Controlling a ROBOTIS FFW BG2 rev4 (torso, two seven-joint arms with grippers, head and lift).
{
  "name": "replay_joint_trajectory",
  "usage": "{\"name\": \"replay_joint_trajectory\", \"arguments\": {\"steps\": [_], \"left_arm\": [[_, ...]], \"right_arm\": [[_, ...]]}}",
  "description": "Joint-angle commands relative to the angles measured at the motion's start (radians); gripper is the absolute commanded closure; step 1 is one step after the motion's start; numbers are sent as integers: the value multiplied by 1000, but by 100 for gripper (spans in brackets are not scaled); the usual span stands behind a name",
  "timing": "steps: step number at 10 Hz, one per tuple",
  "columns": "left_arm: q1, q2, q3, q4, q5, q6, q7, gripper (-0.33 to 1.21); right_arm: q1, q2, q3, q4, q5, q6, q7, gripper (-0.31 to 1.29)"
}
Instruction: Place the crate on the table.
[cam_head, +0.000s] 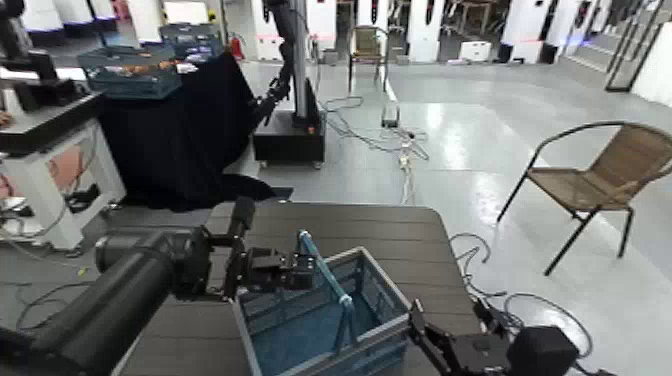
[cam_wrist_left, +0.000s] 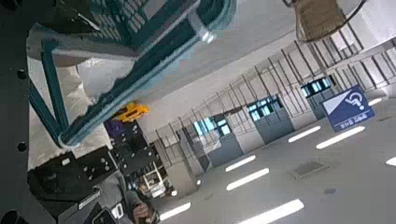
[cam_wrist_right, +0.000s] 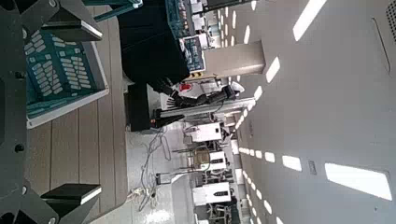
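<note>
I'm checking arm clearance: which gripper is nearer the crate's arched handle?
The left. The left gripper is right beside the arched handle, on its left; the right gripper is farther off, outside the crate's right near corner.

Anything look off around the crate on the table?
One oddity: the crate's handle stands upright, leaning toward the left claw, rather than folded onto the rim. No spill or damage visible on the crate or table.
</note>
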Motion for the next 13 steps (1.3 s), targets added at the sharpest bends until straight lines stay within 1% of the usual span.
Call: {"name": "replay_joint_trajectory", "arguments": {"steps": [1, 2, 3, 4, 5, 6, 7, 8, 9, 10, 11, 12, 13], "left_arm": [[64, 9, 142, -110, -78, -11, 87, 10], [92, 12, 199, -145, -78, -51, 121, 10], [122, 12, 273, -178, -73, -91, 164, 10], [153, 9, 314, -188, -2, -142, 213, 10], [199, 18, 320, -211, 162, -208, 293, 10], [230, 29, 316, -228, 245, -266, 308, 10], [270, 46, 306, -276, 332, -320, 349, 10], [352, 76, 302, -403, 452, -396, 489, 10], [483, 113, 320, -632, 524, -462, 713, 10], [601, 125, 355, -823, 528, -539, 888, 10], [687, 110, 389, -942, 485, -622, 965, 10], [773, 79, 414, -1067, 399, -699, 1061, 10], [833, 47, 409, -1135, 310, -778, 1124, 10]], "right_arm": [[7, 2, -10, -6, 1, 5, 0, 15], [9, 2, -11, -7, 1, 6, 0, 15], [13, 5, -16, -7, 1, 6, 0, 15], [18, 7, -20, -10, 3, 6, -2, 15], [20, 8, -22, -10, 3, 8, -2, 15], [20, 8, -22, -12, 3, 9, -2, 15], [20, 10, -22, -10, 1, 14, -2, 15], [16, 8, -16, -9, 1, 14, -2, 15], [15, 10, -16, -7, 1, 11, -2, 15], [16, 11, -17, -4, 0, 8, -2, 15], [16, 11, -17, -6, 0, 8, -2, 15], [20, 13, -19, -6, -2, 6, -2, 15], [20, 13, -20, -7, -2, 6, -2, 15]]}}
